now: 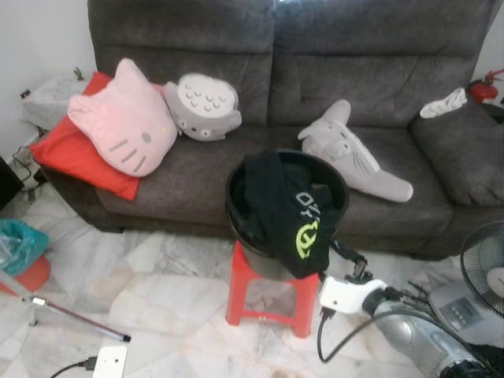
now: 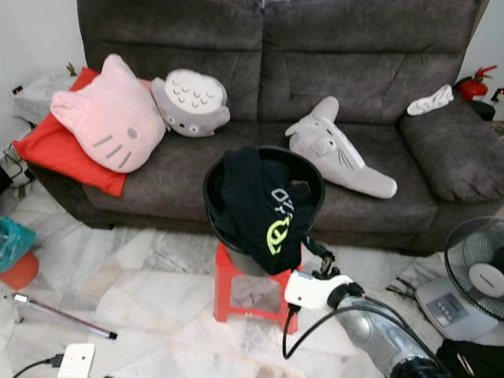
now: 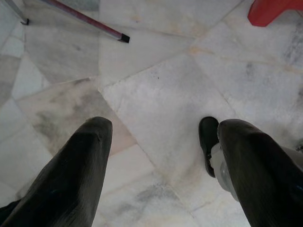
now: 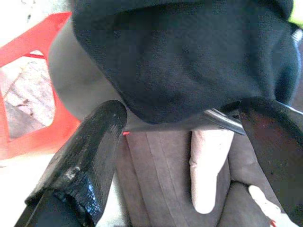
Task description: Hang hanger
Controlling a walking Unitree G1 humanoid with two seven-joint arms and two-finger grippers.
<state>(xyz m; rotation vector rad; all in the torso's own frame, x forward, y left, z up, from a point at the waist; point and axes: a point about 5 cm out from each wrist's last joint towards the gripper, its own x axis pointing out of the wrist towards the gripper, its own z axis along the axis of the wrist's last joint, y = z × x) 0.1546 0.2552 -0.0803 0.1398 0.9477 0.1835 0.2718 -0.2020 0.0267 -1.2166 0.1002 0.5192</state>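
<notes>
The round black plastic tub (image 1: 236, 206) sits on a small red plastic stool (image 1: 272, 295), and that tub is the anchor here. Draped over its near rim hangs a black garment with a lime-green logo (image 1: 293, 220).

The right gripper (image 1: 352, 266) reaches in low, just beside the tub's near right side, right under the hanging hem of the cloth. In its wrist view the jaws stand wide apart with nothing between them; a thin dark curved bar (image 4: 221, 120) peeks out from under the fabric, which may be the hanger, though I cannot say for sure. No hanger is otherwise plain to see.

The left gripper (image 3: 156, 156) hangs idle over the marble floor, well away from the tub, fingers spread and empty.

Behind the tub runs the dark grey fabric sofa (image 1: 378, 87).

Reads as the reach-and-grasp step, early on. Next: close on that bar or hem beneath the cloth, then lift clear of the tub's rim without dragging the tub off the stool.
</notes>
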